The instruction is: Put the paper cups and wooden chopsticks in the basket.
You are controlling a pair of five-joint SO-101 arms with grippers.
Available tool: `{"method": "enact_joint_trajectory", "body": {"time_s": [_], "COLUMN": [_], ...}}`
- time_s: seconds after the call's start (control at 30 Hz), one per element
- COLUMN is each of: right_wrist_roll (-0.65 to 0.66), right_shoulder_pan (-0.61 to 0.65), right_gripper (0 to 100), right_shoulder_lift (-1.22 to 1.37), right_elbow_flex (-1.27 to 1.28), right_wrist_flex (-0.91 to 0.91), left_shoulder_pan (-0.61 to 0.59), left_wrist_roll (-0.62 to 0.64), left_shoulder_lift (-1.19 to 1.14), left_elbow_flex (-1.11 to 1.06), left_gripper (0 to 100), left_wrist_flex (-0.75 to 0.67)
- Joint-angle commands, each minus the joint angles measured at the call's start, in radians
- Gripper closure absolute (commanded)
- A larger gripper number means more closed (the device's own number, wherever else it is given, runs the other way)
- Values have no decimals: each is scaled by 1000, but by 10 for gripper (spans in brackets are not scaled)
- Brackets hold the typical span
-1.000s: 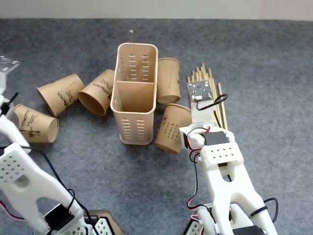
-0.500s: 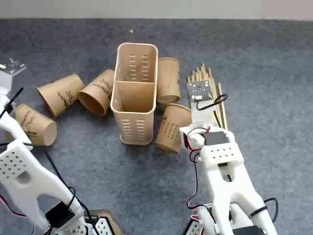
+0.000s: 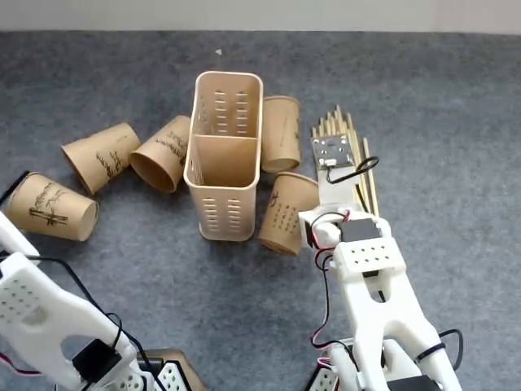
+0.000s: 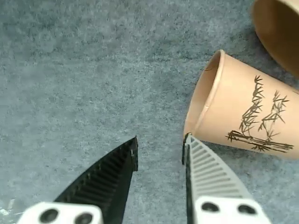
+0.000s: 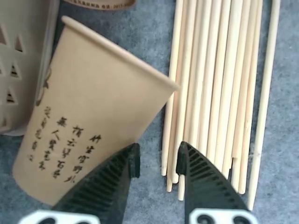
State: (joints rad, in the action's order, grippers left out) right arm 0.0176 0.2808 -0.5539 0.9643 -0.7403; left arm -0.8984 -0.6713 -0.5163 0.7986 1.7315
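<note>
Beside the leftmost paper cup [image 4: 238, 116], tipped over well apart from the basket [image 3: 224, 216], our left gripper [image 4: 161, 140] hung parted and empty. We judged it should straddle the cup's rim before closing. Our right gripper [image 5: 158, 147] hovered parted, holding nothing, by the wooden chopsticks [image 5: 219, 70].

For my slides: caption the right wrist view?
Right hand open beside a tipped paper cup and a row of wooden chopsticks.

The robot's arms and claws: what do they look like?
The left arm and right arm are chunky white shells with panels of small holes, black motors and thin red, black and white cables. The left gripper pairs a black ribbed finger with a pale one, the right gripper two black ones, all tapering to points.
</note>
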Motion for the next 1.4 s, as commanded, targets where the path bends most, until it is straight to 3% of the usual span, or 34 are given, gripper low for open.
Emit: {"method": "enact_joint_trajectory", "body": {"time_s": [0.0,0.2,0.4,0.73,0.87,1.0,1.17,1.3,1.37], "right_wrist_roll": [9,9,11,11,11,11,11,11,11], "right_shoulder_pan": [-16,-16,-16,-15,-15,1,12,12,12], "right_gripper": [856,856,856,856,856,856,856,856,856], "right_shoulder_lift": [-1,-1,-1,1,1,1,1,1,1], "right_elbow_flex": [-4,-4,-4,-4,-4,-4,-2,-2,-2], "right_wrist_flex": [15,15,15,15,15,15,15,15,15], "left_shoulder_pan": [7,13,10,-62,-31,25,142,226,239], "left_wrist_roll": [9,-37,-37,137,172,307,371,370,365], "left_shoulder_lift": [-119,-346,-415,-384,-384,-384,-398,-455,-472], "left_elbow_flex": [16,96,186,541,541,541,530,519,526], "left_gripper": [801,776,780,780,780,780,780,780,780], "left_wrist_flex": [15,23,38,35,20,-124,-221,-218,-149]}}
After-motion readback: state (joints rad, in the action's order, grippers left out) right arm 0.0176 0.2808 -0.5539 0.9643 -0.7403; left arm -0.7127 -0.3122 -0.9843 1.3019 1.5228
